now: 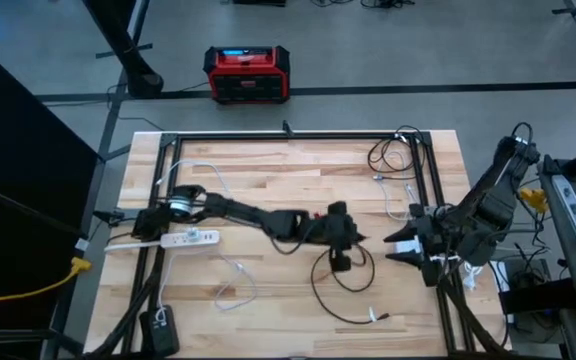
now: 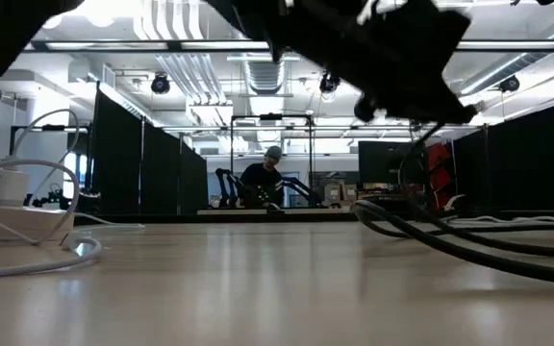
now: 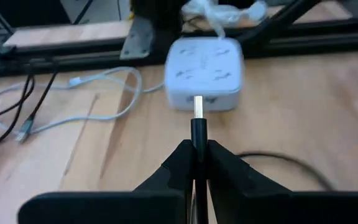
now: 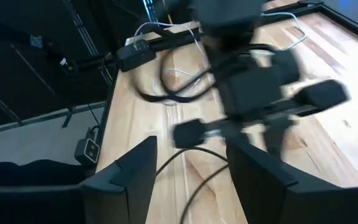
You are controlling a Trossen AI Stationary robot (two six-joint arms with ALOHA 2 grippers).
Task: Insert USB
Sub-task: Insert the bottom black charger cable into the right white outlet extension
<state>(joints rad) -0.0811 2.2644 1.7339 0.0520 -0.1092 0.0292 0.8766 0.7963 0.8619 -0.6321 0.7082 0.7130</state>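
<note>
Grey floor (image 1: 388,60), red case (image 1: 247,74); black curtain partitions (image 2: 123,159), ceiling lights.

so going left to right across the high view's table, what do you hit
power strip → left end effector, shut on the black usb cable → white cable → right end effector, open

A robotics lab, set up in an open industrial hall.
You see exposed ceiling ducts (image 2: 200,72), black curtain partitions (image 2: 128,159), a person (image 2: 269,178) at another robot station, and your wooden surface (image 1: 268,300) on grey concrete floor (image 1: 388,60).
</note>
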